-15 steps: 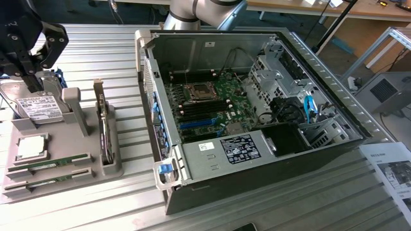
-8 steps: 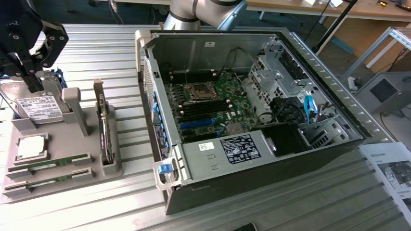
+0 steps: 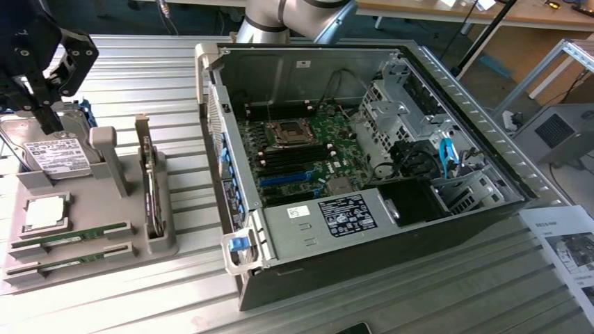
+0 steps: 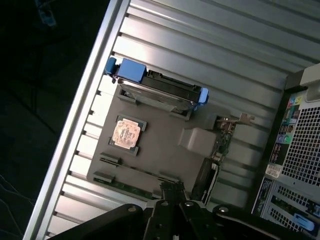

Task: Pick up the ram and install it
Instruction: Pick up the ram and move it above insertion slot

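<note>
A Universal Robots arm's black gripper (image 3: pixel 46 118) hangs over the far end of a grey parts tray (image 3: pixel 121 229) on a ribbed metal tabletop (image 3: pixel 139 299), at the exterior view's left. Its jaws are shut, and nothing is seen held in them. The ram (image 3: pixel 72 239) stands on edge in the tray's near corner: two narrow green sticks, one beside the other, each seated in its own slot and well apart from the gripper. Between them and the gripper sit a square silver processor (image 3: pixel 44 212) in its recess and a hard drive (image 3: pixel 51 156) with a white label. An expansion card (image 3: pixel 149 188) stands upright on edge along the tray's side nearest the computer. To the exterior view's right the open computer case (image 3: pixel 464 139) lies on its side with its motherboard (image 3: pixel 307 156) exposed – the processor socket (image 3: pixel 288 129) bare, the dark memory slots just beside it. A printed sheet (image 3: pixel 566 250) lies at the far right. From the wrist camera the tray is seen from above, the hard drive's blue brackets (image 4: pixel 125 70) showing.
</note>
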`<action>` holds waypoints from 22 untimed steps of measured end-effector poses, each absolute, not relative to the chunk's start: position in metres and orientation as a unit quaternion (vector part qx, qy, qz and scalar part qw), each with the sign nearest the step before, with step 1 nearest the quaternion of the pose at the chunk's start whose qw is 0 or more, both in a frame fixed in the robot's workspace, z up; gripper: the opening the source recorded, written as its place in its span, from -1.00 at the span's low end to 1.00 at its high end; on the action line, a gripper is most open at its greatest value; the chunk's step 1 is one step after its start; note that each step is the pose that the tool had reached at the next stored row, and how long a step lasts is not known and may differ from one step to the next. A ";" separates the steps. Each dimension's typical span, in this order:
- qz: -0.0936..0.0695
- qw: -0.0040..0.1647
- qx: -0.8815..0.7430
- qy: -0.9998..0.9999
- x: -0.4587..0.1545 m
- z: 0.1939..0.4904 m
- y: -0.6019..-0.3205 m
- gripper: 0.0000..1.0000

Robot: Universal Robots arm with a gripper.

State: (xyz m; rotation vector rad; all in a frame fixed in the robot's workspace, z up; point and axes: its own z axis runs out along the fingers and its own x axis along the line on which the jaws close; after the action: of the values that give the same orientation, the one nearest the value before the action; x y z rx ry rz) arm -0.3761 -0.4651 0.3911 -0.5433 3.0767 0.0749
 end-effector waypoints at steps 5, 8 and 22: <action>0.024 0.008 -0.199 0.980 -0.376 0.391 -0.465 -0.79; 0.024 0.007 -0.215 0.976 -0.376 0.391 -0.465 -0.79; 0.025 0.005 -0.285 0.958 -0.375 0.391 -0.465 -0.79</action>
State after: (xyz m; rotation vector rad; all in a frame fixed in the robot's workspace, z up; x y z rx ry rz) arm -0.3747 -0.4651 0.3910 -0.8913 3.0001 0.0775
